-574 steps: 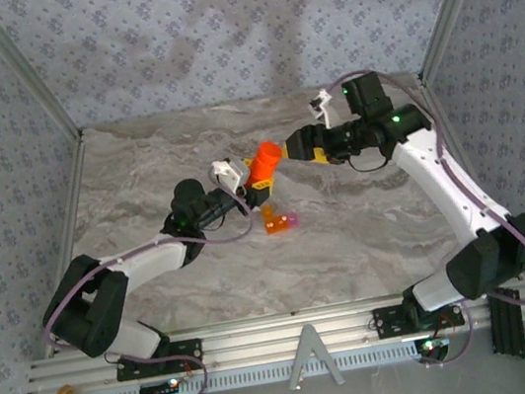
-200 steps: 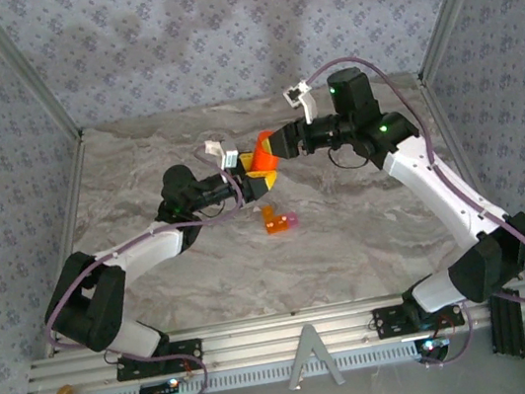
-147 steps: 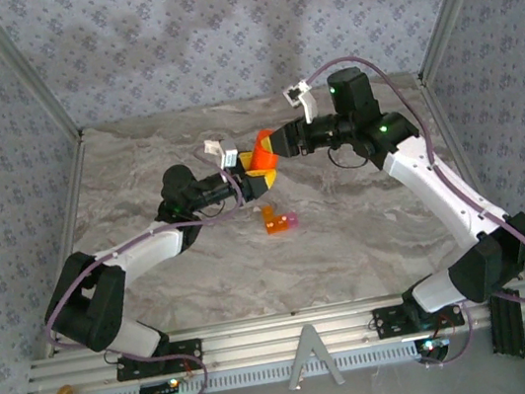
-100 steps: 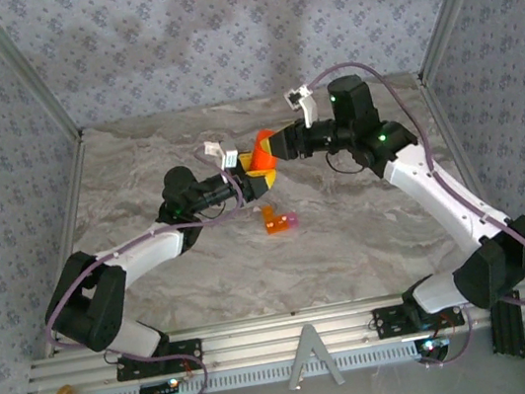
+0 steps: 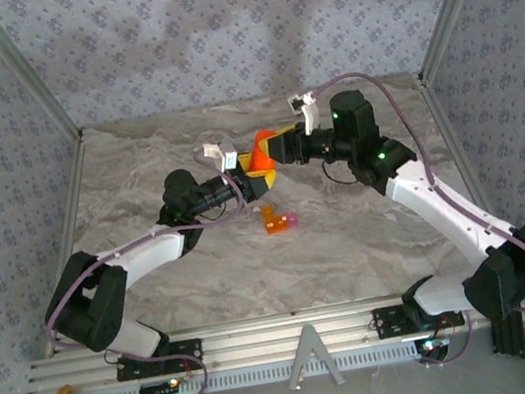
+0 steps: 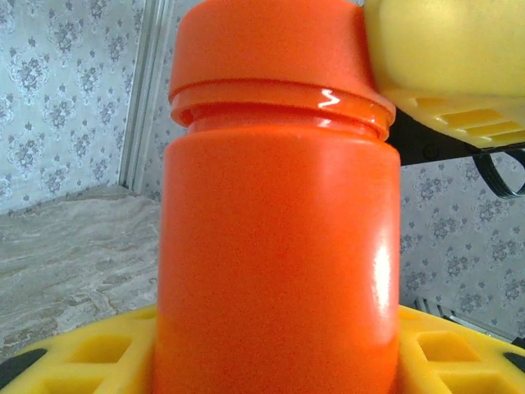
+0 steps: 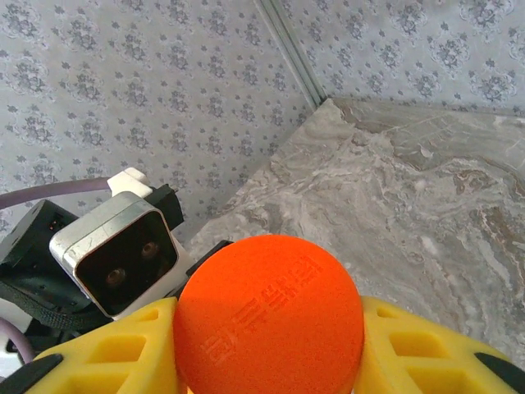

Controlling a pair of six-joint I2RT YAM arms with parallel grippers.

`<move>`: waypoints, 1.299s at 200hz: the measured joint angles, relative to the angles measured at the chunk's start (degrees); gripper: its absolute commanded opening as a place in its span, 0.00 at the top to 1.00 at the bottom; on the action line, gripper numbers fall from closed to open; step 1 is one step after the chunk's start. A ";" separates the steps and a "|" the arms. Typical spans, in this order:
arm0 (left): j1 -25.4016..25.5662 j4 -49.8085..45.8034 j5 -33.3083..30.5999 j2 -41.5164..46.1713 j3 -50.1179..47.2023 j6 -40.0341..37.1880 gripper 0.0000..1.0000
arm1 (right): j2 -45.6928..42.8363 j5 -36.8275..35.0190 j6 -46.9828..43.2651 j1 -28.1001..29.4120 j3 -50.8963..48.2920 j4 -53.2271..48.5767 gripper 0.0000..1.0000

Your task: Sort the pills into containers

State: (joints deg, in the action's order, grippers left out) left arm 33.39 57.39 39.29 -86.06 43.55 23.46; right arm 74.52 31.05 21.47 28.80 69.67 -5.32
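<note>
From above, grips the bottle (image 5: 260, 165) above the counter (image 5: 368, 230) with the left end effector (image 5: 254, 182) on its body and the right end effector (image 5: 272, 145) on its cap (image 5: 261, 142), with the box (image 5: 280, 221) lying on the counter nearby; from the left wrist, clamps the bottle's base (image 6: 275, 246); from the right wrist, pinches the cap (image 7: 269, 316).

Left arm (image 5: 142, 256), right arm (image 5: 444, 206): white link shells, black joints, purple cable (image 5: 364, 78) along each. Green LEDs (image 5: 378, 153) on the right. Left end effector (image 5: 258, 183), right end effector (image 5: 272, 145): yellow pocketed fingers (image 7: 107, 361). Silver two-lens camera (image 7: 123, 254) on the left wrist.
</note>
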 measured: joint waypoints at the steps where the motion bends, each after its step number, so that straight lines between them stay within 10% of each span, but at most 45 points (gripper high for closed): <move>1: 0.00 0.04 0.02 0.00 0.00 0.00 1.00 | -0.04 0.00 0.00 0.00 -0.13 0.20 0.72; 260: 0.87 4.44 -2.69 -0.76 0.00 1.77 1.00 | -3.06 -0.26 11.87 -0.74 -10.84 20.76 0.82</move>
State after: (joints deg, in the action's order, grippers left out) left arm 34.26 61.82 36.60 -86.83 43.55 25.23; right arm 71.46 30.79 33.34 28.05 58.83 15.44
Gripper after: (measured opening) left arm 0.518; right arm 0.440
